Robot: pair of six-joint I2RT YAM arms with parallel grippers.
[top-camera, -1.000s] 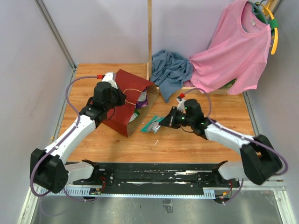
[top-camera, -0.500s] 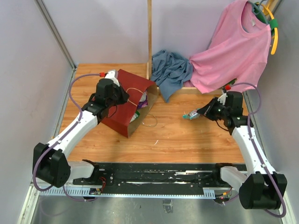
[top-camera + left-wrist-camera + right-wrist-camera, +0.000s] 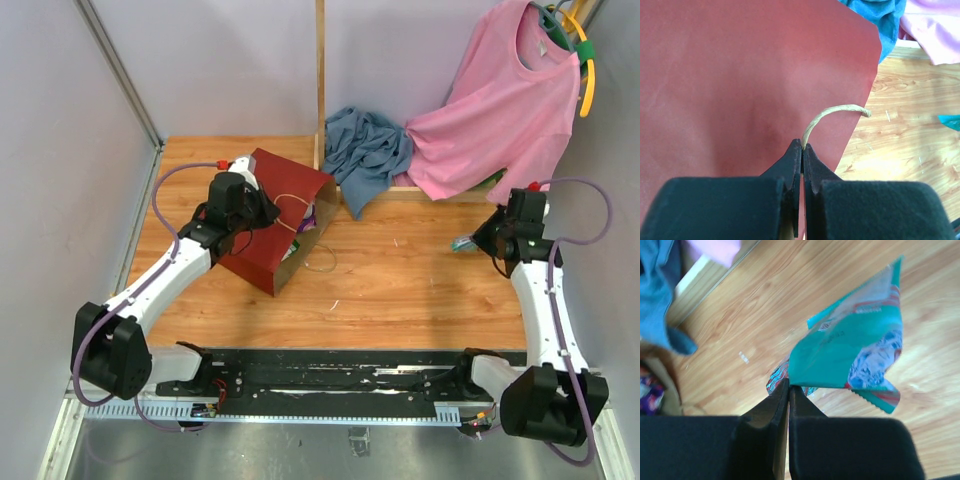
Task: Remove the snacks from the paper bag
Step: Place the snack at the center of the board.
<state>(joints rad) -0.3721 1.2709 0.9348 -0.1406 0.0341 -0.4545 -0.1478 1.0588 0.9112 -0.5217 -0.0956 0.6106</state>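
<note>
Toward the far-left corner of the bench (image 3: 400, 290), the paper bag (image 3: 262, 250) lies on its side with its mouth facing right. The left hand (image 3: 802, 148) is pinched shut on one cord handle (image 3: 832, 114), apparently steadying the bag. More snacks sit inside (a purple packet (image 3: 306, 212) shows at the mouth). By the right edge, the right hand (image 3: 788, 386) is clamped on a corner of a green packet (image 3: 850, 352), held above the wood. The step in hand seems to be carrying this packet clear. Next it needs lowering and releasing there, then a reach into the bag's mouth.
</note>
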